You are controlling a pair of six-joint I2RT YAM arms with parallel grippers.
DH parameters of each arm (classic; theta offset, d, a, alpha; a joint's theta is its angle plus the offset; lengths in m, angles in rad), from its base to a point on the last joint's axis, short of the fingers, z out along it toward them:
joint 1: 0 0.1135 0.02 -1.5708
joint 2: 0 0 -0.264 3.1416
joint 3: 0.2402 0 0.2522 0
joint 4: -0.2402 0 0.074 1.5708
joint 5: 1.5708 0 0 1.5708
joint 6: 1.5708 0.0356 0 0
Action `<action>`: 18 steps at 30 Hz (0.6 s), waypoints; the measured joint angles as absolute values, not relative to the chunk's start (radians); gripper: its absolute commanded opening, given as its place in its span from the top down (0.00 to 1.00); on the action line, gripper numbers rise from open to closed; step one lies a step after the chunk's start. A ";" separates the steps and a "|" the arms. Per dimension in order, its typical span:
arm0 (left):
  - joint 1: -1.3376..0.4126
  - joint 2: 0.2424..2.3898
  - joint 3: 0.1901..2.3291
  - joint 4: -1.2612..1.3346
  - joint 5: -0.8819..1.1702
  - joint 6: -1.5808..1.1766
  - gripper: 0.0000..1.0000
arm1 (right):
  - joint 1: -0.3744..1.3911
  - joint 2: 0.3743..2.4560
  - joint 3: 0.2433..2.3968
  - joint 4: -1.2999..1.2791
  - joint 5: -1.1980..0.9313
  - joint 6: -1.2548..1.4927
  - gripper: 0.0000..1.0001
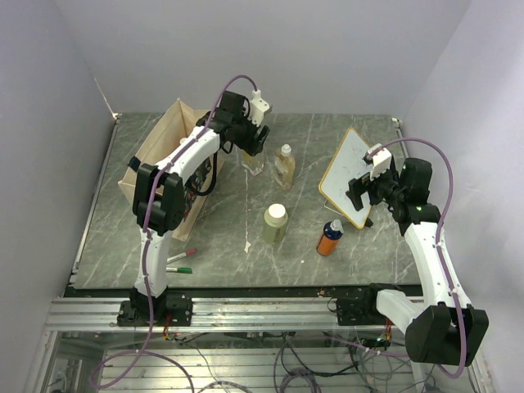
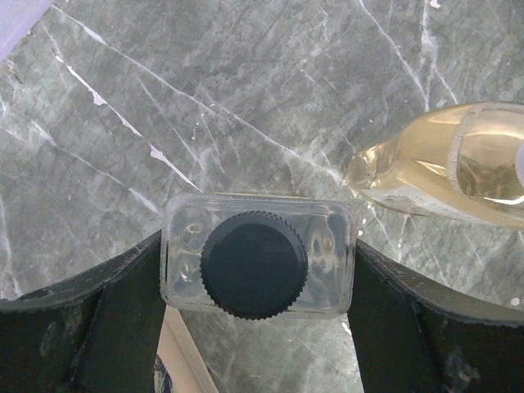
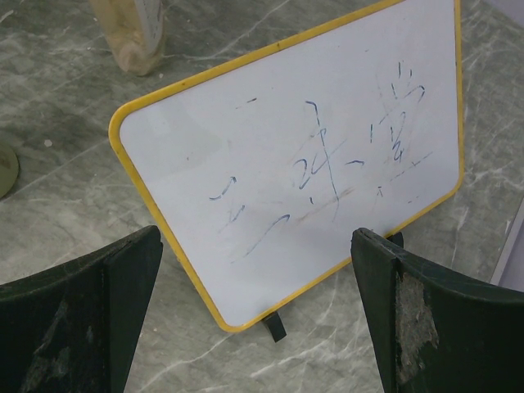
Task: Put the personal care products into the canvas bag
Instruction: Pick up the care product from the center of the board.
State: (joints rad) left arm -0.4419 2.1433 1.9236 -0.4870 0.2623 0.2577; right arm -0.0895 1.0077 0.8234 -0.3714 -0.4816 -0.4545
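Observation:
My left gripper [image 1: 253, 150] is shut on the clear bottle with the black cap [image 1: 255, 166], just right of the canvas bag [image 1: 160, 151]. In the left wrist view the fingers press both sides of the bottle [image 2: 255, 264]. The amber bottle [image 1: 284, 166] stands close to its right and also shows in the left wrist view [image 2: 458, 164]. The pale green bottle [image 1: 274, 223] and the orange bottle [image 1: 330, 238] stand nearer the front. My right gripper [image 1: 358, 192] is open and empty over the whiteboard [image 3: 311, 155]. The salmon-pink bottle is out of view.
The yellow-framed whiteboard [image 1: 352, 176] leans on its stand at the right. A red marker [image 1: 182, 257] and a green marker [image 1: 180, 269] lie near the left arm's base. The bag's rim [image 2: 176, 360] shows under the left fingers.

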 measured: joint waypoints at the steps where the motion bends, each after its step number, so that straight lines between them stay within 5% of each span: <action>1: -0.442 2.143 1.924 -0.487 0.264 0.259 0.62 | -0.089 1.008 0.823 -0.371 -0.482 -0.455 0.00; 5: -0.442 2.143 1.927 -0.496 0.283 0.273 0.92 | -0.089 1.009 0.823 -0.372 -0.482 -0.458 0.00; 18: -0.442 2.105 1.941 -0.636 0.293 0.273 0.93 | -0.089 1.013 0.823 -0.372 -0.483 -0.458 0.00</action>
